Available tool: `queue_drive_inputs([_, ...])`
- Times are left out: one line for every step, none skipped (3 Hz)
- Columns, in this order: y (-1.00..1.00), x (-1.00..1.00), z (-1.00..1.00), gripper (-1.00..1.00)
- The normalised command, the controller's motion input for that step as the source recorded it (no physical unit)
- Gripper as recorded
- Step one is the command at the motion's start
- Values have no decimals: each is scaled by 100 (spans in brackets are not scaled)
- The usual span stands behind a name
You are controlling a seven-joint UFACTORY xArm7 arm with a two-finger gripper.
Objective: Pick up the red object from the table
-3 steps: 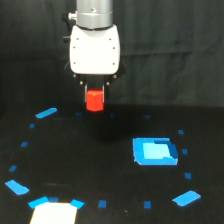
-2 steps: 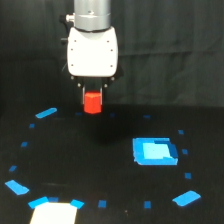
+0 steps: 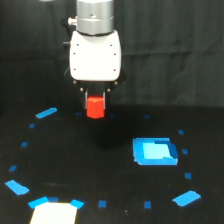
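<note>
The red object (image 3: 95, 107) is a small stubby red-orange block hanging below the white gripper body in the exterior view. My gripper (image 3: 95, 102) is shut on its top, dark fingers on either side. The block seems lifted a little off the black table (image 3: 100, 165), though the gap under it is hard to judge against the dark surface. The arm's grey wrist rises straight up out of the top of the frame.
A larger blue square patch (image 3: 154, 151) lies on the table to the exterior view's right of the block. Small blue tape marks (image 3: 46, 113) ring the middle area. A white sheet (image 3: 54, 212) sits at the lower left edge.
The gripper has moved slightly toward the exterior view's right and a bit downward, carrying the red object along with it.
</note>
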Motion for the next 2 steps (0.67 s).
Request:
queue_drive_inputs([-26,-9,20,-63])
queue_drive_inputs([-6,-22,-15,-100])
